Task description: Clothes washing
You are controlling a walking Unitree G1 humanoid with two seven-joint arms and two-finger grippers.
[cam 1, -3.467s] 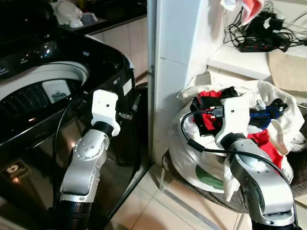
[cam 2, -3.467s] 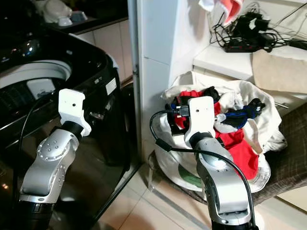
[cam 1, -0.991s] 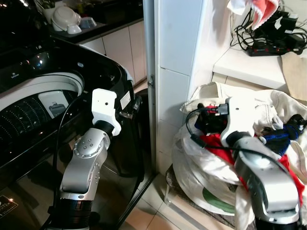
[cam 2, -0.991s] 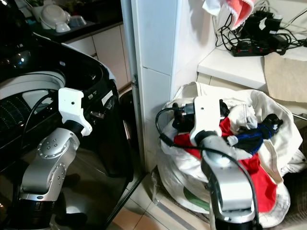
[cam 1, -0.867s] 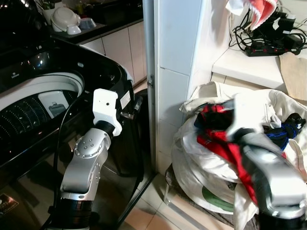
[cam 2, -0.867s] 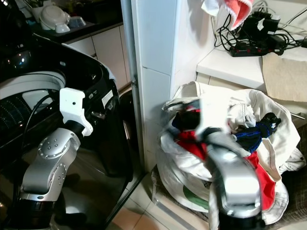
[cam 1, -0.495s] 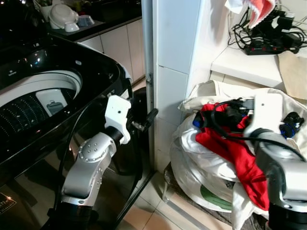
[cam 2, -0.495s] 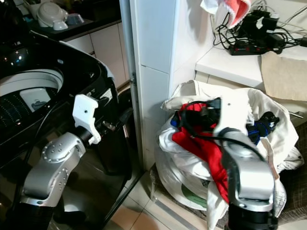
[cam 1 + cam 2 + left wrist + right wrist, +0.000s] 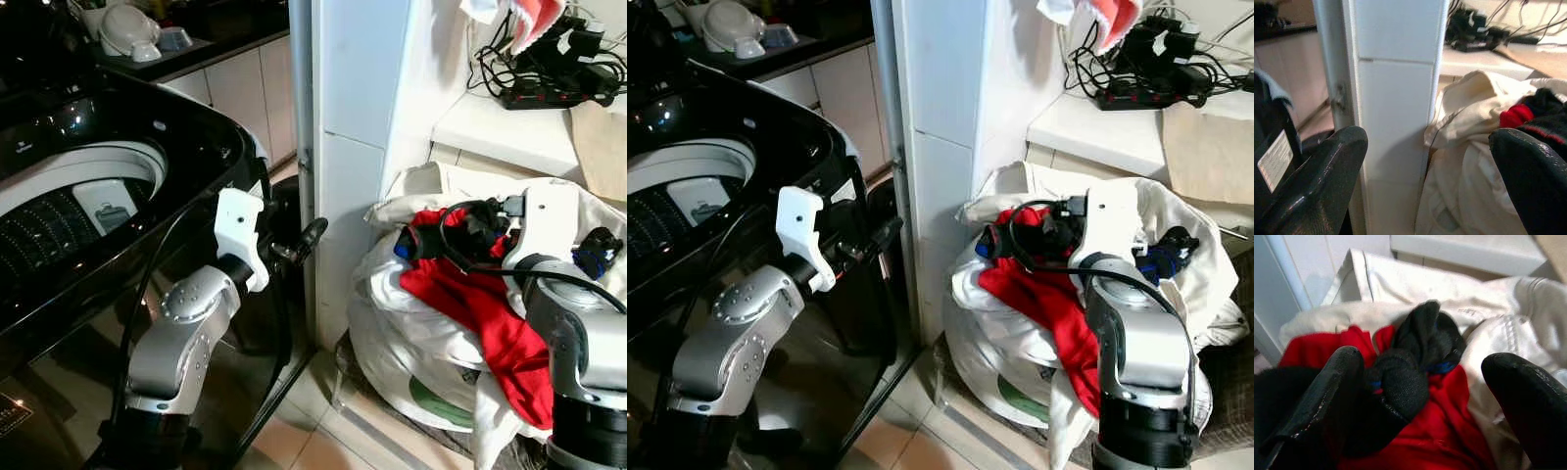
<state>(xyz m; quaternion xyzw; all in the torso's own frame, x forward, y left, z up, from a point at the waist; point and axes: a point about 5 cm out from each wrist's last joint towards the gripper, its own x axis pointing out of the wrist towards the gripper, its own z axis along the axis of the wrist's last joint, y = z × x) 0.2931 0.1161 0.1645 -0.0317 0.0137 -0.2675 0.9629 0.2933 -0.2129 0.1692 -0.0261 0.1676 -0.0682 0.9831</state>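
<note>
One black top-loading washing machine (image 9: 118,196) fills the robot's left side, lid up, drum mouth (image 9: 69,196) open and ringed in white; one white tiled pillar (image 9: 358,117) stands between machine and laundry; one white bench (image 9: 509,122) runs behind on the right, carrying one black power strip with a tangle of cables (image 9: 549,69) and one tan cloth (image 9: 600,137) at its right end; one red-and-white cloth (image 9: 514,15) hangs above the bench; white bowls (image 9: 132,29) sit on a dark bench far behind the machine, count unclear.

One large white laundry sack (image 9: 431,343) sits on a low cushioned seat just beside the pillar, mouth open, heaped with clothes; one red garment (image 9: 480,313) spills over its front; one dark bundle with blue trim (image 9: 1410,367) lies on the red cloth; one more dark blue-black piece (image 9: 596,250) lies at the sack's right edge.

Two silver arms; left arm bent at the elbow, raised in front of the machine's corner, left hand (image 9: 1427,171) pointing toward the pillar and sack, fingers (image 9: 1312,181) spread wide, holding nothing; right arm bent up over the sack, white wrist block above the clothes, right hand (image 9: 1420,391) aimed down at the dark bundle, fingers (image 9: 1528,396) spread wide on either side of it, not closed on it.
</note>
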